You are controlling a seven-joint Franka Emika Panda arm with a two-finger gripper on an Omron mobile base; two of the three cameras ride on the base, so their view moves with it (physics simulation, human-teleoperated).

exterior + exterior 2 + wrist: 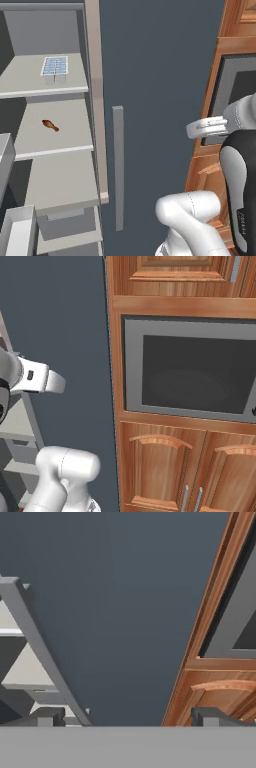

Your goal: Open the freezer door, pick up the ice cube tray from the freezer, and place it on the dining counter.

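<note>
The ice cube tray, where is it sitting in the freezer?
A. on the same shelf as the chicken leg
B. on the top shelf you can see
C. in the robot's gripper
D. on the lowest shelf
B: in the left base view the ice cube tray lies on the highest visible shelf of the freezer, one shelf above the chicken leg.

Ice cube tray (54,65) on upper freezer (47,135) shelf, drumstick (50,125) one shelf below
</note>
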